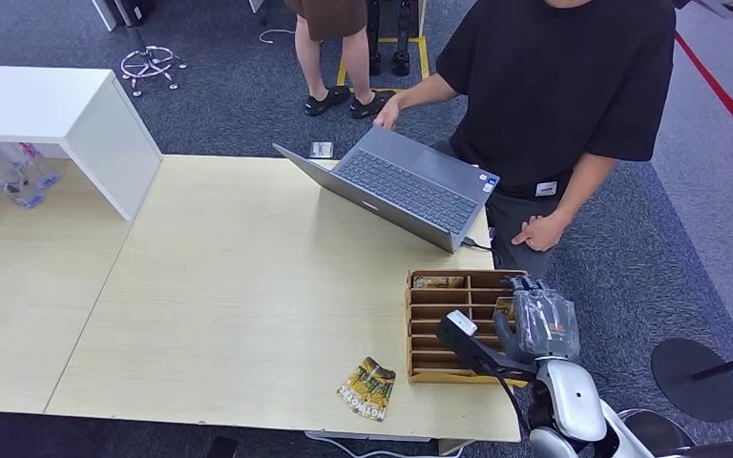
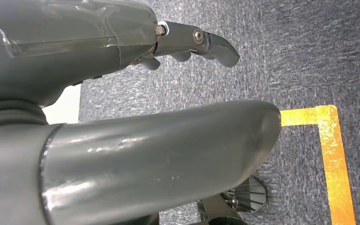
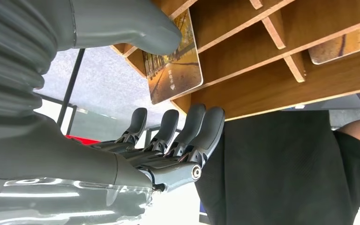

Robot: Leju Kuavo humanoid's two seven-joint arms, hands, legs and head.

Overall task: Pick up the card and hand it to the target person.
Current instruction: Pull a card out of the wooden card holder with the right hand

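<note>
Head view — right hand (image 1: 541, 320) open at rack (image 1: 427, 329) edge | card (image 3: 172, 65) by thumb, ungripped

pale wood table (image 1: 248, 286), brown wooden rack (image 1: 425, 329), grey laptop (image 1: 410, 186), green-and-yellow patterned card (image 1: 367, 388), black shirt (image 1: 558, 76), speckled grey carpet (image 2: 309, 56) with yellow tape (image 2: 333, 154).

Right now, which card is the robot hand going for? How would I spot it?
Find the wooden rack on the table's near right corner, below the laptop. The card stands in a slot on its right side, under the robot hand. Unlike the card lying flat on the table, it's upright.
</note>
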